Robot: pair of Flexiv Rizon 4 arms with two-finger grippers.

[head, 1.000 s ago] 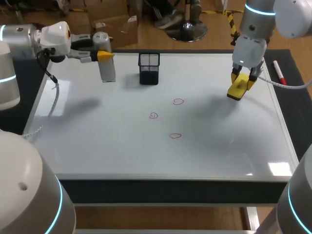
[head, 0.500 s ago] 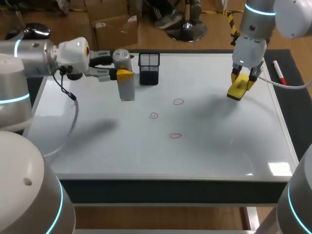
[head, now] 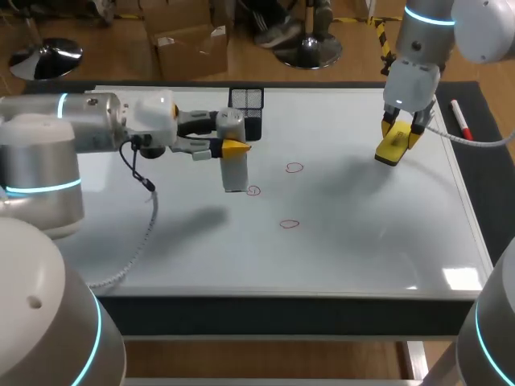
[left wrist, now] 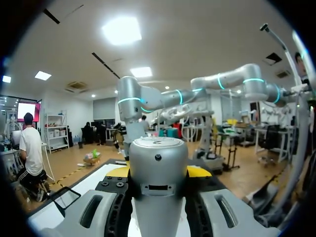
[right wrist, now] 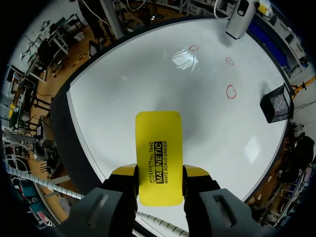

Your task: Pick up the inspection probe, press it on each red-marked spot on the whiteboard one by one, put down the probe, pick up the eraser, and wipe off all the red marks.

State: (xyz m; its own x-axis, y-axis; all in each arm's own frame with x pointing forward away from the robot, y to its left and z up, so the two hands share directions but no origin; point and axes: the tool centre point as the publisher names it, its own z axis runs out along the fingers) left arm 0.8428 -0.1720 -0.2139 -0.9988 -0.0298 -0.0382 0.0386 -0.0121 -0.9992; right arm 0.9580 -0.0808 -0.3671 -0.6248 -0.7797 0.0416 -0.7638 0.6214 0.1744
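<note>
Our left arm comes in from the left of the frame, and the left fingers [head: 233,147] are clamped on the inspection probe [head: 233,170]. The probe is a grey cylinder held upright over the whiteboard [head: 161,241], a little left of the frame's centre. In the left wrist view the yellow tips press against the probe's body from two sides.

Three red rings are drawn near the centre of the board. The probe's lower end stands just left of the middle red mark [head: 253,190]; we cannot tell whether it touches the board. The upper red mark [head: 294,167] lies to the right of the probe, and the lower red mark [head: 289,224] sits below and to its right, both well apart from it.

At the upper right of the frame, the right fingers [head: 400,135] grip the yellow eraser [head: 392,149] by its long edges, flat face down above the board's right part.

A black mesh holder [head: 246,98] stands at the board's far edge, just behind the left fingers. A red marker [head: 460,119] lies on the table [head: 483,161] beyond the board's right edge.
</note>
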